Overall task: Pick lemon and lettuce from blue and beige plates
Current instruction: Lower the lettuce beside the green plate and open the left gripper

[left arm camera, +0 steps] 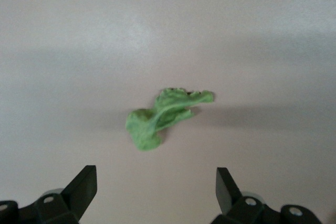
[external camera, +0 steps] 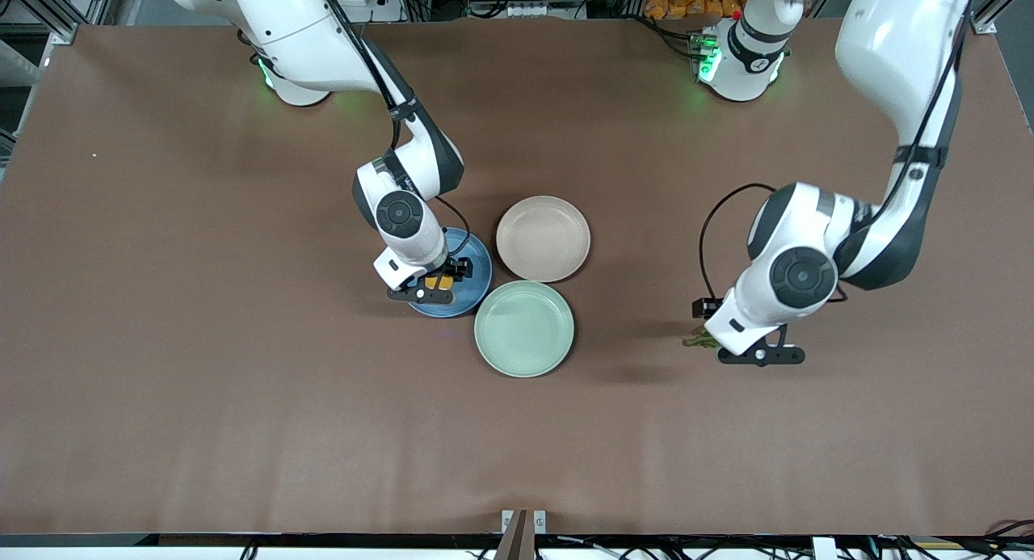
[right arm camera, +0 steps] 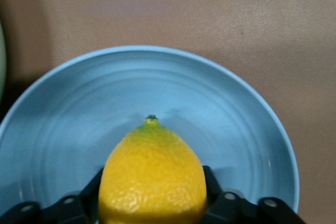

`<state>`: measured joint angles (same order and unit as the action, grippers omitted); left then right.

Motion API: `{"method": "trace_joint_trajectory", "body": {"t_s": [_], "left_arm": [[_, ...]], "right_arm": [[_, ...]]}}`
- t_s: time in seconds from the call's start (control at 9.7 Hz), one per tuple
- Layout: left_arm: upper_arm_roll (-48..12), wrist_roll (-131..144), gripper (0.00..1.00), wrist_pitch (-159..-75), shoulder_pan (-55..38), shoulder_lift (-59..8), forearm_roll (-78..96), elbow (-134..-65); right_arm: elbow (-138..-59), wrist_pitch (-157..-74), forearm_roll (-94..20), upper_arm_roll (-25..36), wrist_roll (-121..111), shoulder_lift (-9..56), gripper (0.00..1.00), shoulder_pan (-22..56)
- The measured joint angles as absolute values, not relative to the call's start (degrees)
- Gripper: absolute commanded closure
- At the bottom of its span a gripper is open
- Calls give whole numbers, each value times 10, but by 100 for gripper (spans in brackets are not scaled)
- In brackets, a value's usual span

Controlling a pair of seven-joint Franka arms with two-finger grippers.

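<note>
The yellow lemon [external camera: 441, 283] [right arm camera: 152, 174] rests on the blue plate [external camera: 478, 275] [right arm camera: 73, 114]. My right gripper [external camera: 436, 285] [right arm camera: 152, 205] is down on that plate, its fingers [right arm camera: 210, 184] pressed against both sides of the lemon. The beige plate [external camera: 543, 238] stands bare beside the blue one. The green wrinkled lettuce [external camera: 699, 341] [left arm camera: 165, 116] lies on the brown table toward the left arm's end. My left gripper [external camera: 761, 355] [left arm camera: 156, 187] hangs well above the table, roughly over the leaf, open and holding nothing.
A pale mint-green plate [external camera: 524, 328] sits bare, touching the blue and beige plates and nearer to the front camera than both. Brown table surface [external camera: 242, 382] spreads around the plates.
</note>
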<state>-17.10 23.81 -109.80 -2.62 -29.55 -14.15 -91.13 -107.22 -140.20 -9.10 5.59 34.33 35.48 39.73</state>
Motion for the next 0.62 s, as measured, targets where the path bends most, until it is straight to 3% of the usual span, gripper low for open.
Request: {"method": "trace_joint_trajectory", "body": {"t_s": [0.31, 0.62], "left_arm": [[-170, 238, 0, -1085, 3, -228, -99, -979], [-165, 237, 0, -1085, 8, -89, -28, -1091]], "right_arm": [[-1072, -1400, -91, 56, 356, 357, 73, 397], [-1053, -1359, -99, 59, 356, 355, 73, 396]]}}
